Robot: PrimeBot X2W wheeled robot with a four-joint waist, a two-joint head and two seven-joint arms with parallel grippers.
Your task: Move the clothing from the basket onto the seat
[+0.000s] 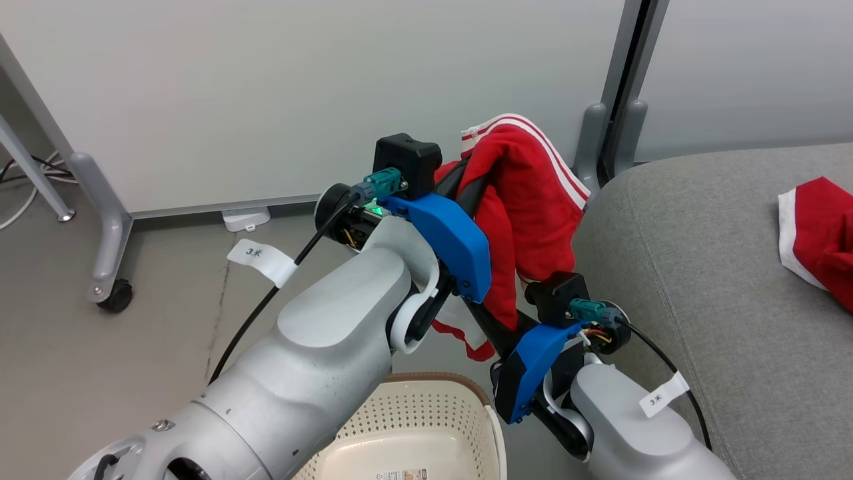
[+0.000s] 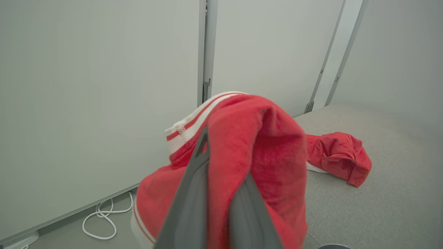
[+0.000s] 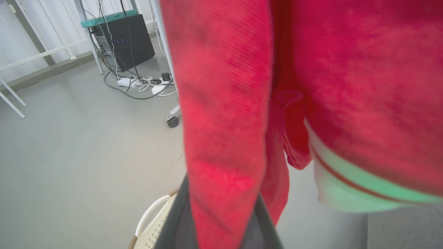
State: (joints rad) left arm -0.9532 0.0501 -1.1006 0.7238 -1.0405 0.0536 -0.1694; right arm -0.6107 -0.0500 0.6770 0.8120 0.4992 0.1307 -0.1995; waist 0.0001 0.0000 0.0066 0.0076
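One red garment lies on the seat. My left tool and right tool pinch the other garment, out of the basket.

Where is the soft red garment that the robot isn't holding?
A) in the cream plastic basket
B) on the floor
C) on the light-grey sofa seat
C: the loose soft red fabric garment lies on the light-grey upholstered sofa seat, apart from the lifted red garment.

Red white-striped clothing, grey seat
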